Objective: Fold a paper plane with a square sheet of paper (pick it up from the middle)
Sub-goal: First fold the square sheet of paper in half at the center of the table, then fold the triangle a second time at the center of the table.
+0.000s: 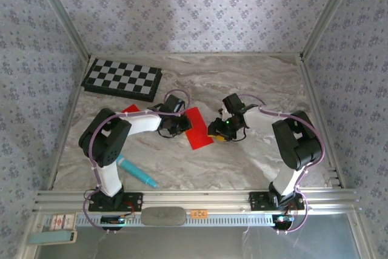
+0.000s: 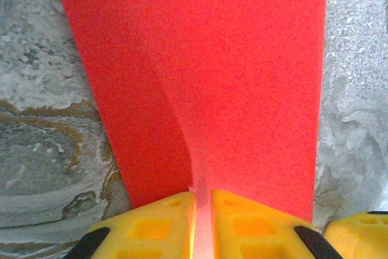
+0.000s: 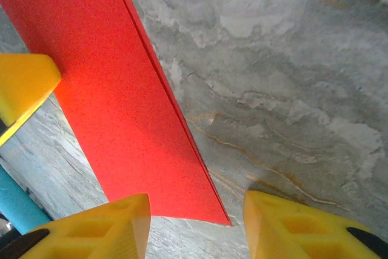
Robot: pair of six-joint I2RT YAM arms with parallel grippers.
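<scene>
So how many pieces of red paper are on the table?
2. The red sheet lies mid-table, under the left gripper; a smaller red scrap peeks out behind the left arm, partly hidden.

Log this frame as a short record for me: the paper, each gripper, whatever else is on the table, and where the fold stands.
paper: red paper sheet on the marble table, near the centre, with a soft fold line along it
left gripper: slightly open over the sheet
right gripper: open over a corner of the sheet, gripping nothing
other items: chequered board far left; small red scrap; teal pen by the left arm's base
fold state: no dart shape yet
</scene>
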